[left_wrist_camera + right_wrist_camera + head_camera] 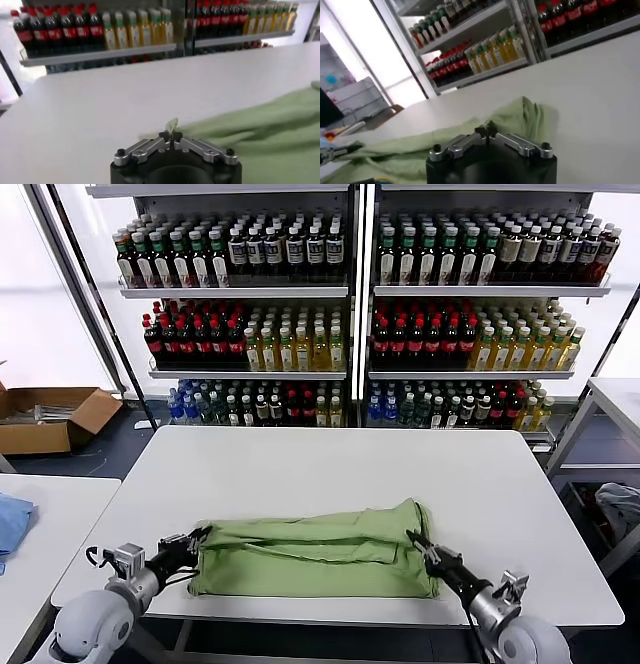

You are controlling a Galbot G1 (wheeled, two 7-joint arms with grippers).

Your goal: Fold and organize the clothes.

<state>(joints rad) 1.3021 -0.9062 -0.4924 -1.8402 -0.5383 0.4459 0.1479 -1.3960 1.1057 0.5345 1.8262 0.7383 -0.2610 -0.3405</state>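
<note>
The light green shirt (315, 552) lies folded into a long band near the front edge of the white table (340, 474). Its collar, buttons and print are hidden. My left gripper (197, 538) is shut on the shirt's left end; a bit of green fabric (171, 125) sticks up between its closed jaws. My right gripper (417, 541) is shut on the shirt's right end, with the fabric (490, 127) pinched at the jaw tips. The shirt spreads beyond each gripper in the left wrist view (260, 125) and the right wrist view (470, 135).
Shelves of bottles (350, 314) stand behind the table. A second table (40, 524) on the left carries a blue cloth (12, 522). A cardboard box (50, 416) sits on the floor at far left. Another table (615, 399) stands at right.
</note>
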